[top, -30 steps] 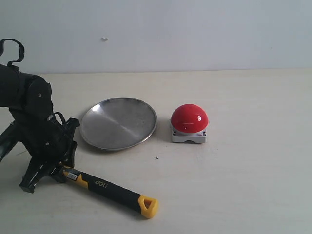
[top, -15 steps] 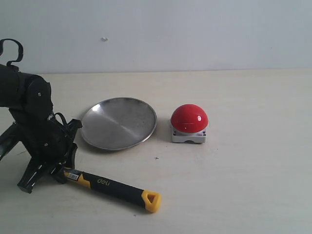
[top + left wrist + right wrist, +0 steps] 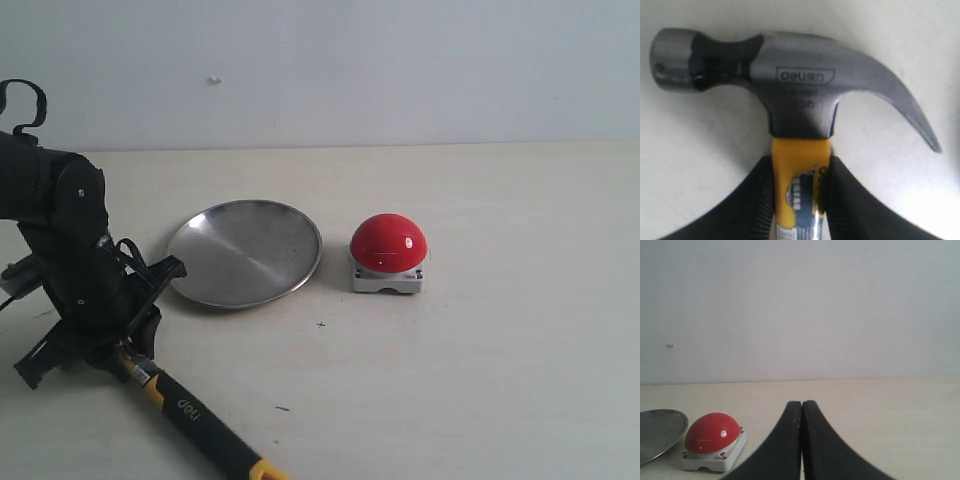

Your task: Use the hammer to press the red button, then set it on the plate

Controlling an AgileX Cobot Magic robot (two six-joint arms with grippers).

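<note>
The hammer (image 3: 188, 410) is clamped at its yellow neck by the left gripper (image 3: 130, 355), low at the near left of the pale table (image 3: 500, 360). In the left wrist view the two black fingers (image 3: 852, 200) are seen pressed against either side of that neck, just below the dark steel head, whose claw curves away to one side and whose round striking face points to the other. From the exterior view the head is hidden behind the gripper, and the black handle is angled down toward the bottom edge of the picture, where its yellow end is partly cut off. Whether the head is raised off the table or resting on it cannot be told. The plate (image 3: 245, 252) is found just beyond and to the right of the left gripper, near it but apart. The red button (image 3: 388, 243) is set on its pale base to the right of the plate, a small gap being left between them. The right gripper (image 3: 801, 407) is seen closed, its two black fingers pressed together, with the button and the plate's rim ahead of it.
</note>
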